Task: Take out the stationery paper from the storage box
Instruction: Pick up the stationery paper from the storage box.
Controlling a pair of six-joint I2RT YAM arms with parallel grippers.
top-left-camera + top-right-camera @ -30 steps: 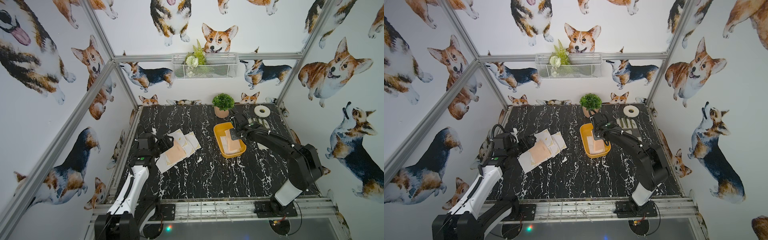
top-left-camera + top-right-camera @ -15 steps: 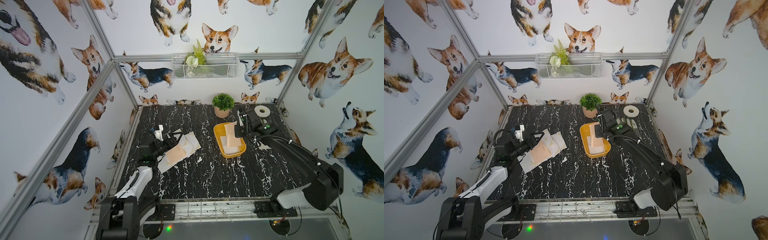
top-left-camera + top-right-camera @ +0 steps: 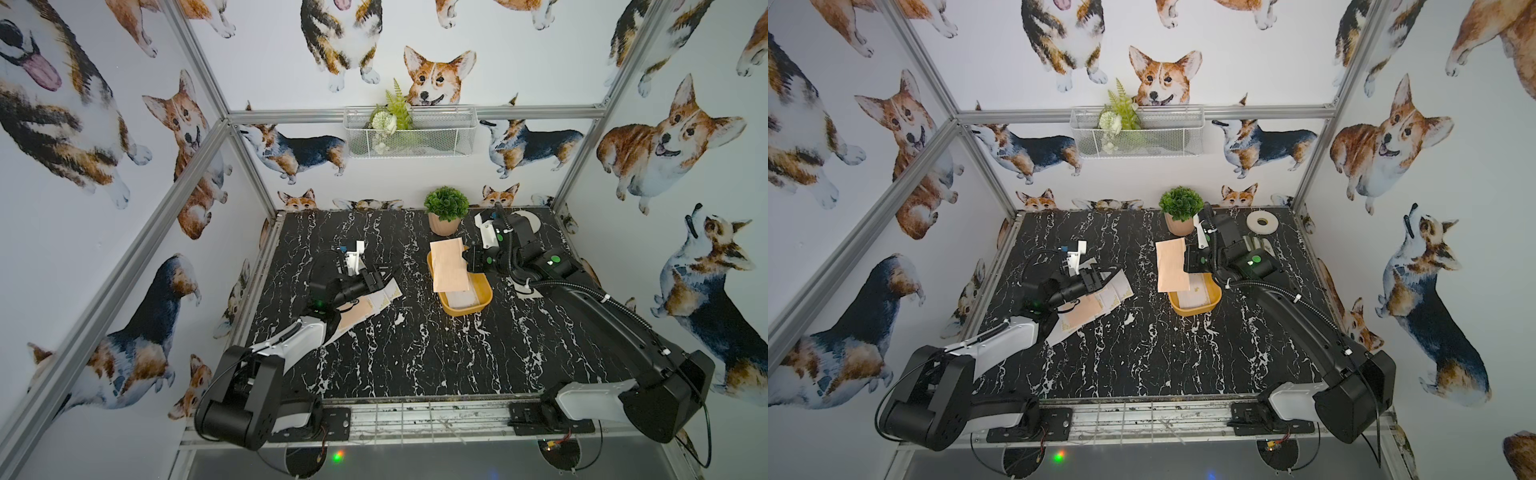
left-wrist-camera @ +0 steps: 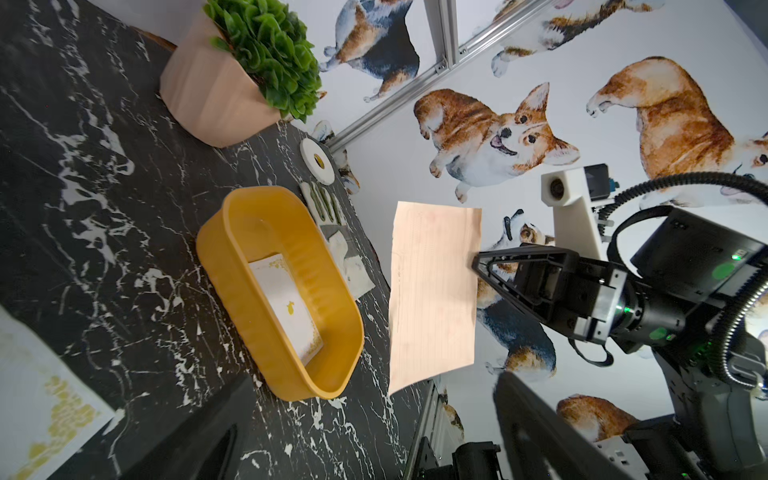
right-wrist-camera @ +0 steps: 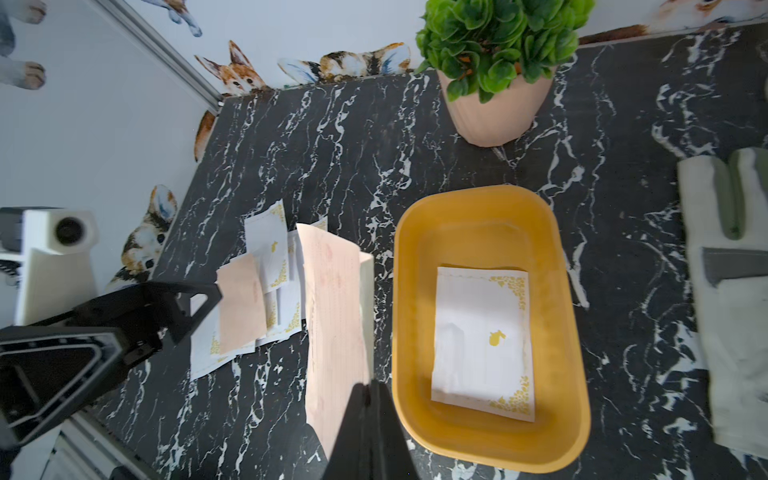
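Note:
My right gripper is shut on one edge of a peach-pink sheet of stationery paper, which hangs in the air above the left rim of the yellow storage box. The left wrist view shows this sheet clear of the box. One white sheet with gold corners lies flat inside the box. Several white and peach sheets lie in a loose pile on the table's left. Above that pile, my left gripper is open and empty, its fingers pointing toward the box.
A potted plant stands just behind the box. A white tape roll and a white-and-grey glove lie at the back right. A white wire basket hangs on the back wall.
My right gripper has risen from the box, lifting the peach sheet out. The left arm has lifted off the pile and swung its gripper toward the box.

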